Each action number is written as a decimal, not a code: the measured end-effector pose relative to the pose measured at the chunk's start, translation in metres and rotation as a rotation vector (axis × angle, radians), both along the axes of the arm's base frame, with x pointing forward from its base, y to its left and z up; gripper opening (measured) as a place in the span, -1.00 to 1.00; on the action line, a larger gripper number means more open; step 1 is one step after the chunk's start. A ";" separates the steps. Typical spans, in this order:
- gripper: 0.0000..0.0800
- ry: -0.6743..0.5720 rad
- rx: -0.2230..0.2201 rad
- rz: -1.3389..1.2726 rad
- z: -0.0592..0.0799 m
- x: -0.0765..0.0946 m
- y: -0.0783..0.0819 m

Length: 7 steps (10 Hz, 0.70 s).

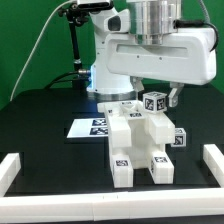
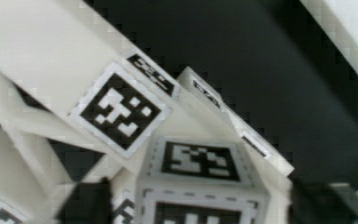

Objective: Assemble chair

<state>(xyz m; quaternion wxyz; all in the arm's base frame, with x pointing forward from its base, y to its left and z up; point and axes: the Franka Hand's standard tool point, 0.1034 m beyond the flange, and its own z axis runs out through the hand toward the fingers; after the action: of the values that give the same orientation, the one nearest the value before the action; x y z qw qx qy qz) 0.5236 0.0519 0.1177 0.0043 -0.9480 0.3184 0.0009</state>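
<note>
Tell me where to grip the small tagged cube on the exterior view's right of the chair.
Probably grip the small cube from above, across its two flat free faces. Its top is uncovered, while the chair stands close beside it on one side.

chair (image 1: 138, 140): white plastic, black-and-white square tags. table (image 1: 40, 118): plain black. marker board (image 1: 88, 127): white, black tag patterns. border rail (image 1: 15, 168) along table edges: white. backdrop (image 1: 20, 40): green. arm (image 1: 150, 55): white shell, silver-grey wrist.
</note>
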 end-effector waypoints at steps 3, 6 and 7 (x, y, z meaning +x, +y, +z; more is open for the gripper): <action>0.60 -0.021 0.000 0.471 0.004 0.002 0.003; 0.62 -0.021 -0.003 0.659 0.003 0.000 0.002; 0.62 -0.020 -0.003 0.769 0.003 -0.001 0.001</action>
<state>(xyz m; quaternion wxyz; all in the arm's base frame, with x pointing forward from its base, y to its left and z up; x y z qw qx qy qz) 0.5226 0.0526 0.1203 0.0053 -0.9981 -0.0603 -0.0073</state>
